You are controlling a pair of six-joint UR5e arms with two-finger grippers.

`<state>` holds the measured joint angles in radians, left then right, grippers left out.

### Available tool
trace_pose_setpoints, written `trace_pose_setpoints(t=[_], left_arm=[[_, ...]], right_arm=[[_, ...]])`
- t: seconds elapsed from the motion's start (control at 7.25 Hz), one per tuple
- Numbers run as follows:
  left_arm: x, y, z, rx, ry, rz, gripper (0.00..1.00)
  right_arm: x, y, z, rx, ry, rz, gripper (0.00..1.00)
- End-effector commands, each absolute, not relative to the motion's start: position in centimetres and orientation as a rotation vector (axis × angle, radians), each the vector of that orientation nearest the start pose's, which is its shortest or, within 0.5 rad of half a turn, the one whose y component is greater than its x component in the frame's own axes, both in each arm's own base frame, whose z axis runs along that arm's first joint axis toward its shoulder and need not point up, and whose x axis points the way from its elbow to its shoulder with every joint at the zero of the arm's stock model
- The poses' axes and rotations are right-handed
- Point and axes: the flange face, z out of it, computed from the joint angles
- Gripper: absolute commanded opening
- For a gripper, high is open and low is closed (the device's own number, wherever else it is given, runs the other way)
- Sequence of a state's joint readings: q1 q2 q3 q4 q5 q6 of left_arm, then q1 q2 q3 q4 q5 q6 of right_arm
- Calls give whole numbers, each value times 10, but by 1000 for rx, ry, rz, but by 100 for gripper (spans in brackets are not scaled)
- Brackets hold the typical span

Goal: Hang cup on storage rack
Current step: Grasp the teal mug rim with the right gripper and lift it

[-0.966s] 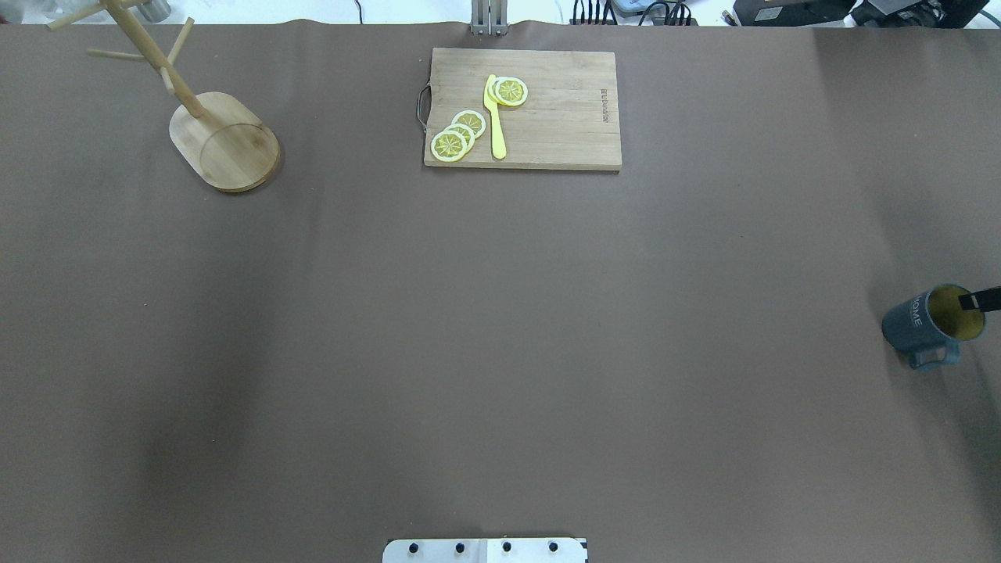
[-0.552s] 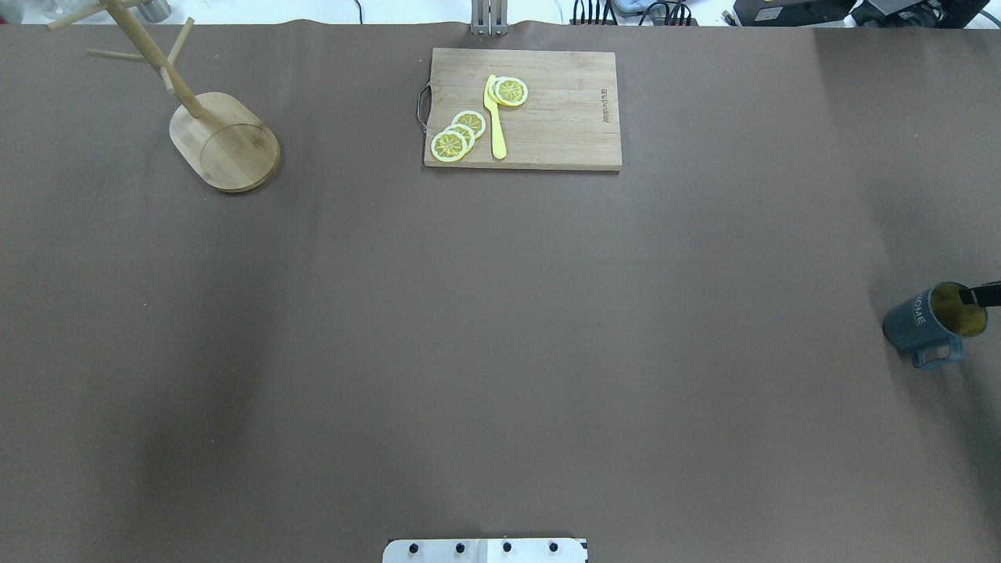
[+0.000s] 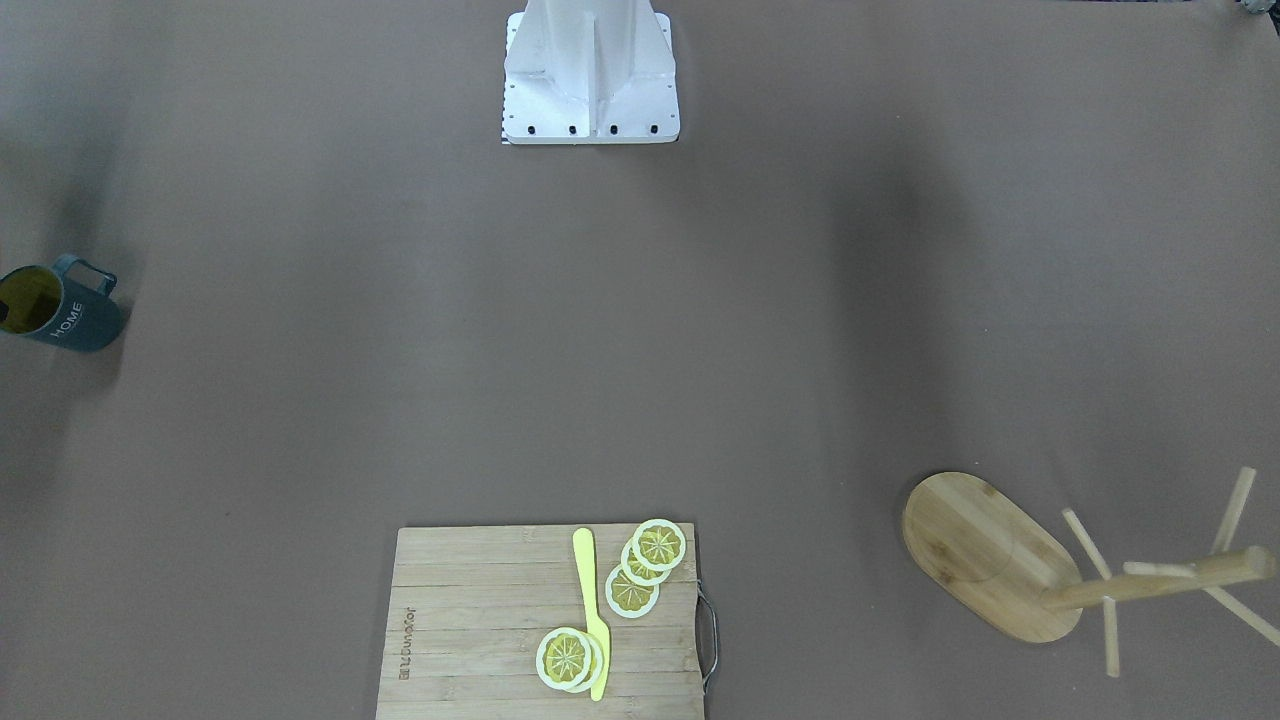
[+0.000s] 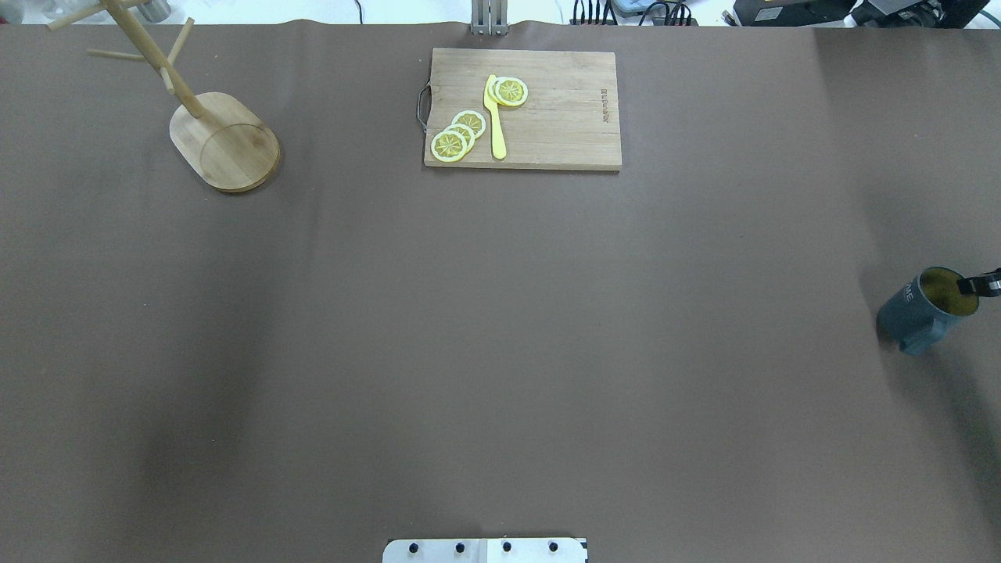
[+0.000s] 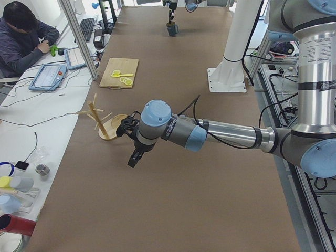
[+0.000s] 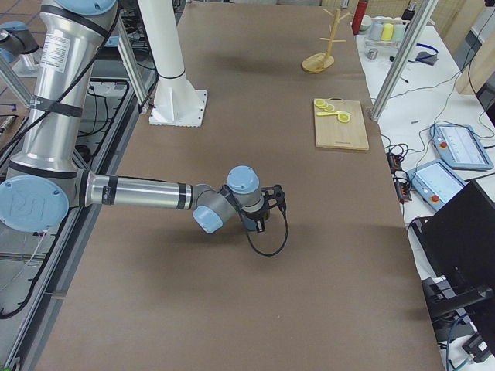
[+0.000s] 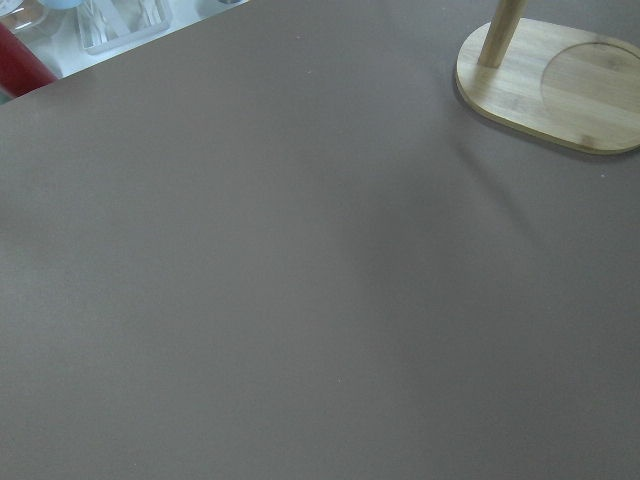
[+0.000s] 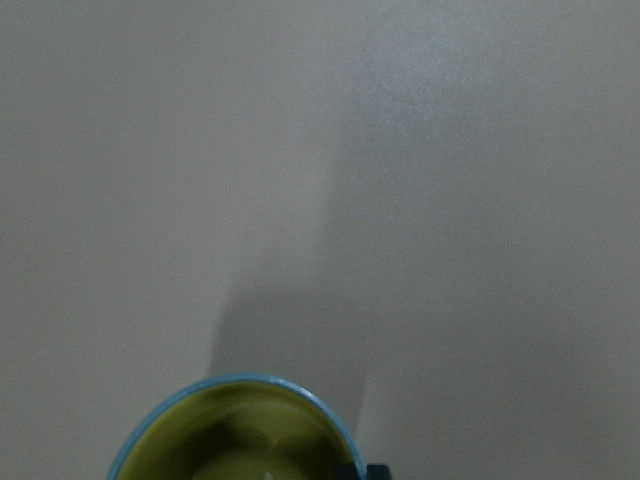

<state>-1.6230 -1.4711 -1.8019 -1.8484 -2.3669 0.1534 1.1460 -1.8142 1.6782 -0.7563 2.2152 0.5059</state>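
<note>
The cup (image 4: 923,311), slate blue-grey with a yellow inside, is at the table's far right edge, tilted, with its handle toward the robot. It also shows in the front-facing view (image 3: 62,315) and its rim shows in the right wrist view (image 8: 225,425). My right gripper (image 4: 976,285) has one dark finger inside the rim and is shut on the cup. The storage rack (image 4: 227,142) stands at the far left, also in the left wrist view (image 7: 560,90). My left gripper (image 5: 134,156) hovers near the rack; I cannot tell whether it is open or shut.
A bamboo cutting board (image 4: 547,117) with lemon slices (image 4: 457,134) and a yellow knife (image 4: 495,117) lies at the far middle. The robot's base plate (image 4: 485,550) is at the near edge. Bottles and boxes stand beyond the table's left end (image 5: 21,184).
The cup has shifted up in the overhead view and tipped, its handle swinging under it, moving together with the right finger at its rim. The rack and board have not moved.
</note>
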Motion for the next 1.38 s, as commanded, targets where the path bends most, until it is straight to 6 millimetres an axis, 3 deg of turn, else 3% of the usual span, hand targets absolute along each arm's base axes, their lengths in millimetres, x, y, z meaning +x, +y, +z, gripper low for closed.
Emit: trace_pose_setpoints(t=[0.0,0.28,0.83,0.97,1.24], left_arm=[[-86,-462,560,464,741,256,99],[-86,-462,559,465,742,257,99],[-86,-462,560,462,743,254,99],[-86,-462,560,461,745,248,99],[-86,-462,560,459,745,247,99]], right_arm=[[-104,-409,615,323,-856,-146,0],[-110,-421,587,312,-893,-94,0],[-138,-487,518,250,-932,124,0],[-142,-495,505,229,-957,202,0],[-157,-490,475,216,-992,275,0]])
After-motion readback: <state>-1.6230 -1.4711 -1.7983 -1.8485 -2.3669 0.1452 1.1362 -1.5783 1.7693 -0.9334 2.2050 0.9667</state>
